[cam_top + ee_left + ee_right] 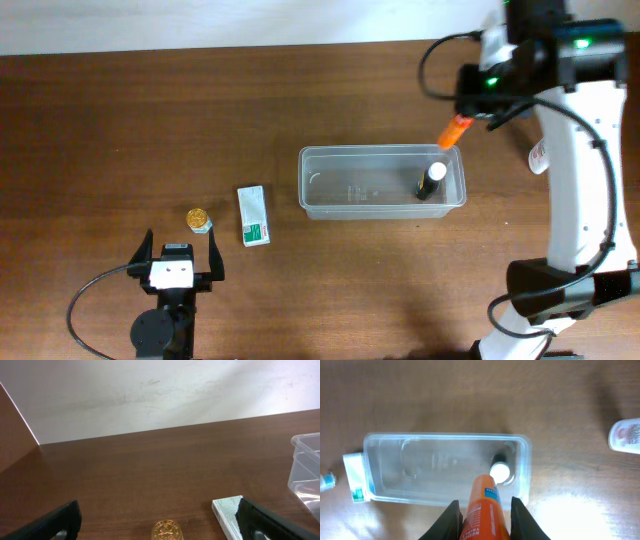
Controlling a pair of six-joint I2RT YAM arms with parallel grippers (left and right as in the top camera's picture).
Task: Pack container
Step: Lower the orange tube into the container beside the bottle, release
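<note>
- Orange tube (482,492): is it packed yet?
- Not yet. The right claw (485,506) is clenched on it and holds it above the right end of the container (380,151), which sits mid-table (300,90).
- Anything inside?
- One dark bottle with a white cap (432,178), apparently upright at the right end. The rest of the tub looks bare.
- And outside?
- A white and green box (253,214) and a small gold-capped bottle (198,217) lie to the container's left. They are near the left claw (180,250), which is spread wide and grasps nothing. A white bottle with red print (626,435) lies off to the right; whether it belongs in the load, I can't tell.
- Early days, then?
- I'd judge so: one item in, one about to go in, at least two left.
</note>
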